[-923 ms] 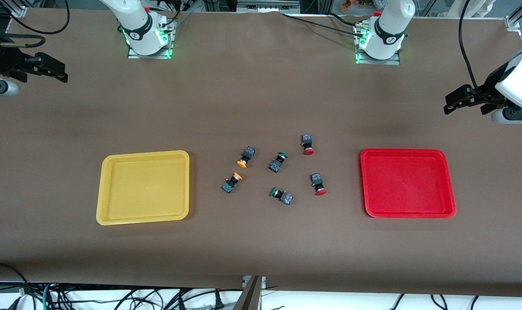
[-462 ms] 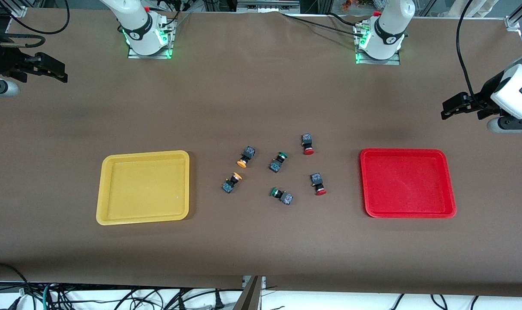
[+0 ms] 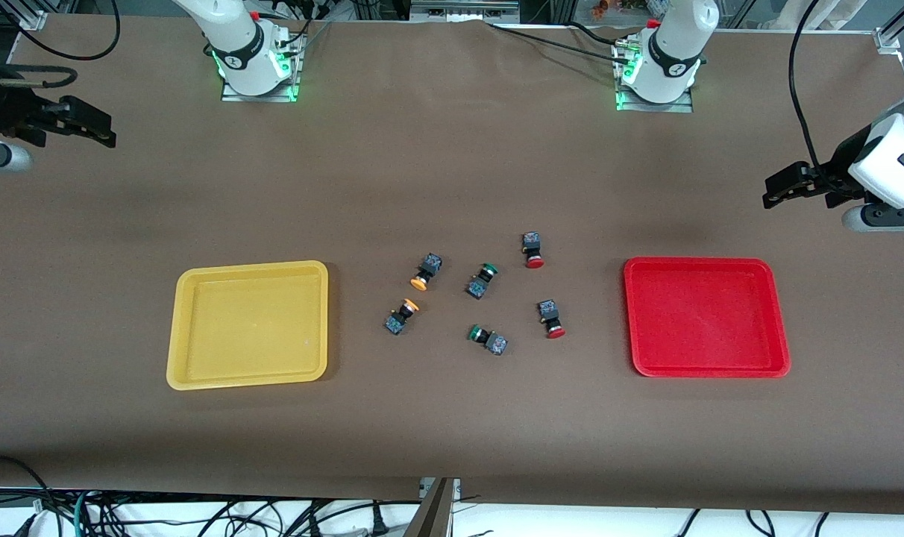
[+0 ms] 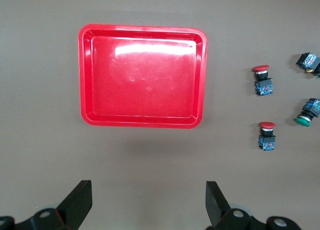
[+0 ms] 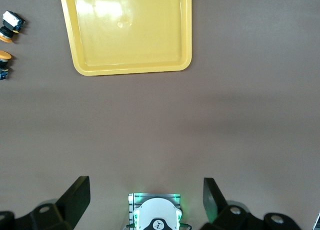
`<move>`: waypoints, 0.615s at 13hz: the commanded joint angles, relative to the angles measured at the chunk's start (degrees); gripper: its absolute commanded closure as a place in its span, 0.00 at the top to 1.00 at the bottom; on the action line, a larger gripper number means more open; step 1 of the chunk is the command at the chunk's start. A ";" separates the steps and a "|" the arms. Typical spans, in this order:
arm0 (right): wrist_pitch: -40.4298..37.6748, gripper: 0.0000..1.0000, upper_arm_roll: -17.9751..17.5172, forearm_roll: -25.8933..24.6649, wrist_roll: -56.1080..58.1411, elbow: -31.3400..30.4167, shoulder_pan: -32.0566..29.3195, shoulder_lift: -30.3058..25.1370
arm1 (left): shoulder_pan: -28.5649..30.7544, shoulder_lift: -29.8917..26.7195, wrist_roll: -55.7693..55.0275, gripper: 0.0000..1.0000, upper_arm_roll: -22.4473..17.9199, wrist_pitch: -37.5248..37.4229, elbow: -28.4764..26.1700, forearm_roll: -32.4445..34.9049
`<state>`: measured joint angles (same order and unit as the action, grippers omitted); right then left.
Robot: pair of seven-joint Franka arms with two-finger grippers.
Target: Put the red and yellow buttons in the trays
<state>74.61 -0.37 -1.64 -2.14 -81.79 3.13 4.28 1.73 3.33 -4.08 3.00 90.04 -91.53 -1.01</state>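
Two red buttons [image 3: 532, 250] [image 3: 551, 319] and two orange-yellow buttons [image 3: 424, 271] [image 3: 400, 316] lie on the brown table between the trays. The yellow tray [image 3: 172, 358] lies toward the right arm's end and the red tray [image 3: 628, 313] toward the left arm's end; both hold nothing. My left gripper [image 3: 784, 186] is open and empty, up over bare table at the left arm's end. Its wrist view shows the red tray [image 4: 200, 74] and both red buttons [image 4: 262, 80] [image 4: 267, 136]. My right gripper [image 3: 86, 123] is open and empty over bare table at the right arm's end. Its wrist view shows the yellow tray [image 5: 185, 49].
Two green-capped switches [image 3: 481, 279] [image 3: 488, 338] lie among the buttons. The arm bases [image 3: 254, 67] [image 3: 657, 74] stand along the table edge farthest from the front camera. Cables hang below the nearest edge.
My left gripper has barely moved. My right gripper has drifted slightly away from the bases' edge. Buttons and trays have not moved.
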 commanded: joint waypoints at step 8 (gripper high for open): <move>14.83 1.00 -0.86 -1.17 -14.76 1.02 8.37 19.61 | -0.32 1.77 -0.58 1.00 0.34 -1.36 2.41 -0.66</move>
<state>86.05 -1.11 -2.31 -8.26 -82.04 7.93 20.52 1.41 3.59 -4.12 3.24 89.98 -91.40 -1.01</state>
